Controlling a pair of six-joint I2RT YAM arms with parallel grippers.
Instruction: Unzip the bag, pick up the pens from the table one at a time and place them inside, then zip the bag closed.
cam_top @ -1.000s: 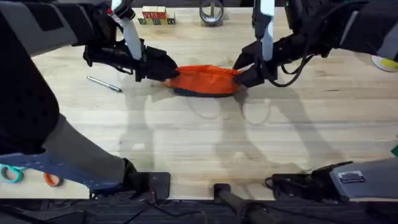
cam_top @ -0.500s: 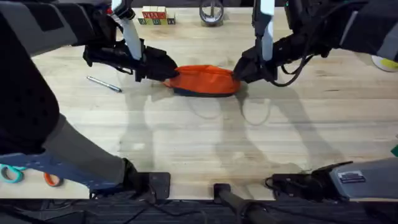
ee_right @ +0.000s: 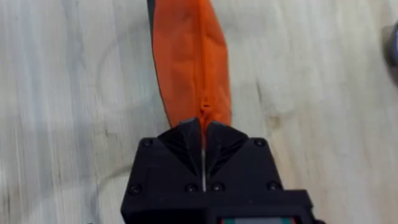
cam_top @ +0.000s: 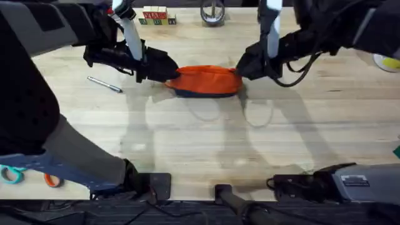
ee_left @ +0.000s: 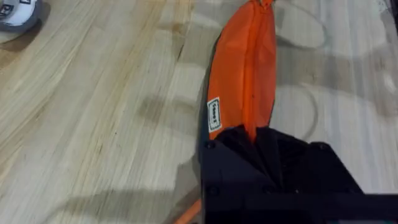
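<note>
The orange bag [cam_top: 206, 80] lies on the table [cam_top: 206, 144], far side, in the middle. L gripper [cam_top: 169, 70] pinches the bag's left end, fingers closed on the cloth. R gripper [cam_top: 242, 67] is at the right end, fingers pressed tight together on the zip end [ee_right: 203, 115]. A silver pen [cam_top: 104, 84] lies on the wood, left of the bag & apart from it.
</note>
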